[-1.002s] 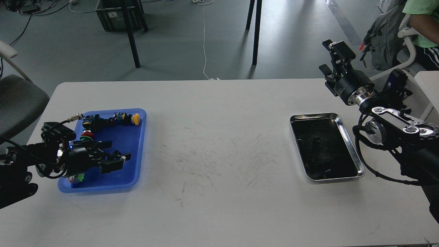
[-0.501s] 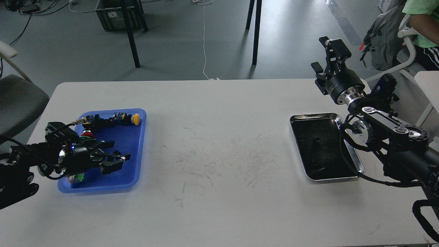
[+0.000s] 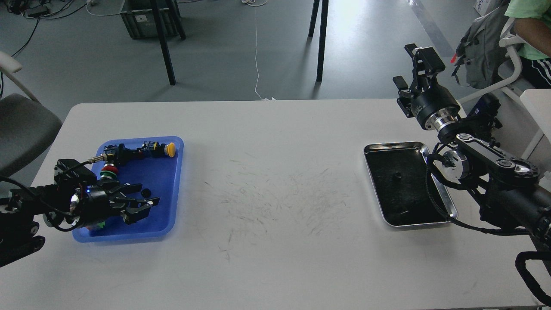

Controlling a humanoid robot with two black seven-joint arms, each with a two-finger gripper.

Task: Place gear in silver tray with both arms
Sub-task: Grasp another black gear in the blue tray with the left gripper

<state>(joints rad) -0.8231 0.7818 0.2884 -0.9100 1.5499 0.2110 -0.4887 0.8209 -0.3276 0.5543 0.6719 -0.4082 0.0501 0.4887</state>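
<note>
The silver tray (image 3: 394, 145) lies on the right of the white table, with a small dark piece (image 3: 398, 175) on its dark bottom. My right gripper (image 3: 408, 65) is open and empty, raised above the table's far right edge, behind the tray. My left gripper (image 3: 143, 201) is open, low over the blue tray (image 3: 177, 172), its fingers spread. A small black round part (image 3: 146, 191), possibly the gear, lies just by its upper finger. I cannot tell whether they touch.
The blue tray also holds a yellow-capped button (image 3: 171, 149), a red and green button (image 3: 109, 170) and black parts. A grey chair (image 3: 23, 129) stands at the left. A seated person (image 3: 529, 34) and a backpack are at the far right.
My left gripper has drawn back to the left and lower in the blue tray, and the small black round part now shows beside it. My right arm moved only slightly left.
</note>
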